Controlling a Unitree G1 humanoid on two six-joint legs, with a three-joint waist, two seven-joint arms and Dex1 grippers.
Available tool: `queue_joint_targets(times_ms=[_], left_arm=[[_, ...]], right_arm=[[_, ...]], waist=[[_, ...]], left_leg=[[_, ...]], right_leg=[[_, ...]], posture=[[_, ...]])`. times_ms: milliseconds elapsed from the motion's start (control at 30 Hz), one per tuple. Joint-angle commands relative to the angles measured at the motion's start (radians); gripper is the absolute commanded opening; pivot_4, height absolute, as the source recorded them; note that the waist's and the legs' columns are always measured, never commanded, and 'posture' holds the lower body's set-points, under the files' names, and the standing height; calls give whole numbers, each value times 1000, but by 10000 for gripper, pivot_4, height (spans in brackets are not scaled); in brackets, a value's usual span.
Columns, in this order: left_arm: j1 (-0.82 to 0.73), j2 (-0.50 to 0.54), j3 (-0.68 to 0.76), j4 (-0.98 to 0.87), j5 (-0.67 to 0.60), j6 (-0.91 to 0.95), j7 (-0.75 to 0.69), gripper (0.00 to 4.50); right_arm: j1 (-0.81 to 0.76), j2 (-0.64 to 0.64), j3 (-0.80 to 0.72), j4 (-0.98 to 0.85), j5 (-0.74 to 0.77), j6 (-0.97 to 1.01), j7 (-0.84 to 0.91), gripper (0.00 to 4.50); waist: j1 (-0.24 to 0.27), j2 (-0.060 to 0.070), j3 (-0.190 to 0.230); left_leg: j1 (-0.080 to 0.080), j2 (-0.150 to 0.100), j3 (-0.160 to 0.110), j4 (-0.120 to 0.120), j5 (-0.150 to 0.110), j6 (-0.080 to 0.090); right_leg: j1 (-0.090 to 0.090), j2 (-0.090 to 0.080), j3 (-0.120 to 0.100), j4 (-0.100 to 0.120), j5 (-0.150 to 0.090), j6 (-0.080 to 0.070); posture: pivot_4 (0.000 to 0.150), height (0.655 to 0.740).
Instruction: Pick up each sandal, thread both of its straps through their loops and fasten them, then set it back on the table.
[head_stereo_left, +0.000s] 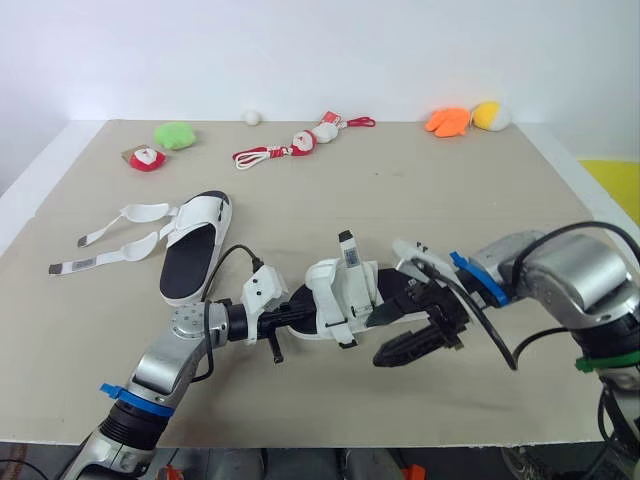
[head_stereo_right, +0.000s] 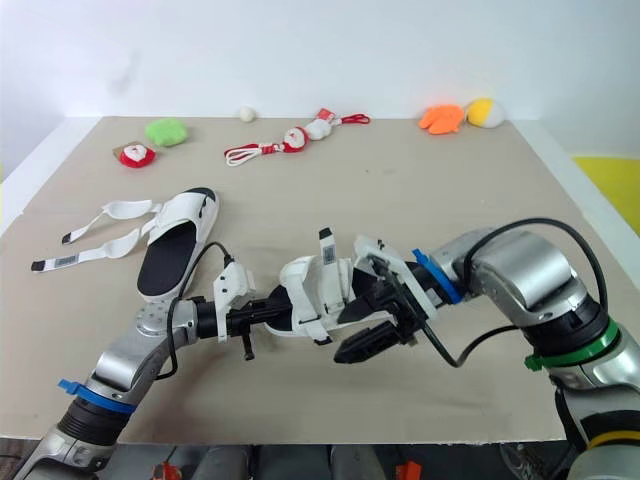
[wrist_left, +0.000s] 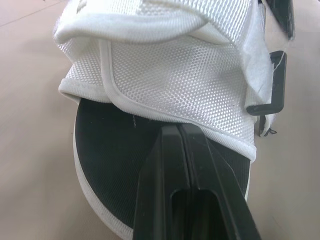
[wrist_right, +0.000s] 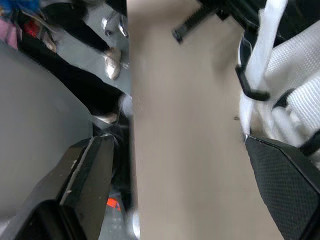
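Two sandals: the far-left sandal (head_stereo_left: 195, 245) lies on the table (head_stereo_left: 420, 190) with loose straps (head_stereo_left: 125, 213), while my left gripper (head_stereo_left: 288, 322), shut and pressed against the near-centre sandal (head_stereo_left: 335, 300), steadies it so the wide-open right gripper (head_stereo_left: 410, 330) can take a strap.

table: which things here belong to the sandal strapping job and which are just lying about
Job:
near-centre sandal, steadied by the left hand
right hand, open beside it
second sandal, straps loose

Lying about:
green plush
red and white toy
white ball
red-corded toy
orange toy
yellow toy
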Motion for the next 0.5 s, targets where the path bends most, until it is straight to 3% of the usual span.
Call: queue_joint_targets(times_ms=[33,333,433,467,500], left_arm=[[38,18,-44,69,44,36,9,0],[40,16,-48,64,44,41,9,0],[39,17,-49,65,44,40,10,0],[39,17,-48,65,44,40,11,0],[39,17,-48,64,44,41,12,0]], right_arm=[[-15,-22,-18,-38,-16,44,-43,44498],[31,136,-32,-31,-42,132,-259,44498],[36,189,-56,-46,-14,173,-308,36524],[37,209,-61,-49,-11,182,-329,28810],[38,228,-65,-51,-10,193,-349,25585]], waist=[[0,2,0],[-1,-1,-1],[-1,-1,-1],[-1,-1,-1],[-1,-1,-1]], left_leg=[[0,0,0,0,0,0],[1,0,0,1,0,0],[1,0,0,1,0,0],[1,0,0,1,0,0],[1,1,0,1,0,0]], right_leg=[[0,0,0,0,0,0],[0,0,0,0,1,1],[1,0,0,0,1,1],[1,0,0,0,1,1],[1,1,0,0,1,1]], posture=[[1500,7400],[1500,7400],[1500,7400],[1500,7400],[1500,7400]])
